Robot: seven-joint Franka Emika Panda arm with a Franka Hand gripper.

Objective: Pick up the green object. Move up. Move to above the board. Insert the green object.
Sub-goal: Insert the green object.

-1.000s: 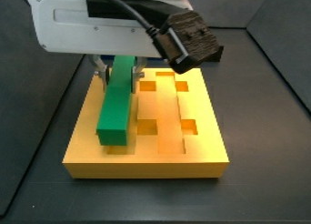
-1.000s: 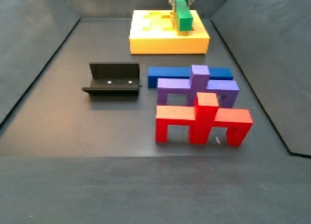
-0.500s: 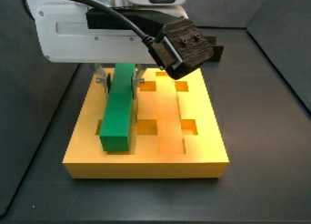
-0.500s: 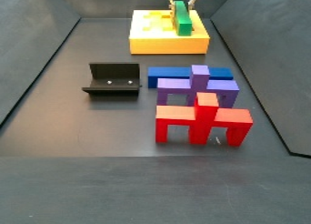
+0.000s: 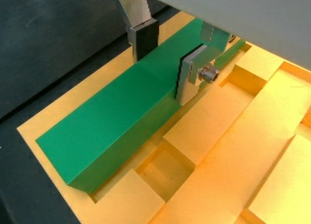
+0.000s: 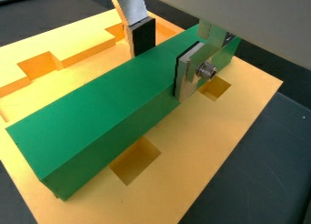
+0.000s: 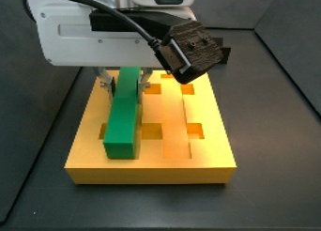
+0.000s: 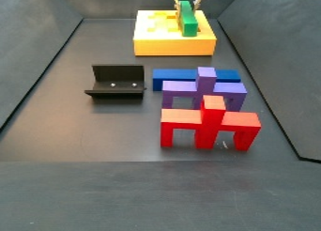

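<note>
The green object lies lengthwise along the left groove of the board, with its top standing proud of the orange-yellow surface. It shows in both wrist views and in a side view on the board. My gripper straddles the bar's far end, with one dark pad and one silver plate pressed against its long sides. In a side view the gripper hangs under the white wrist housing, low over the board's far half.
The dark fixture stands on the floor left of centre. A dark blue piece, purple blocks and red blocks are clustered in front of the board. Dark walls enclose the floor. Square holes are open in the board beside the bar.
Over the last second the gripper came down with the green object, and the bar settled lower onto the board. Both have moved slightly lower in the last half second.
</note>
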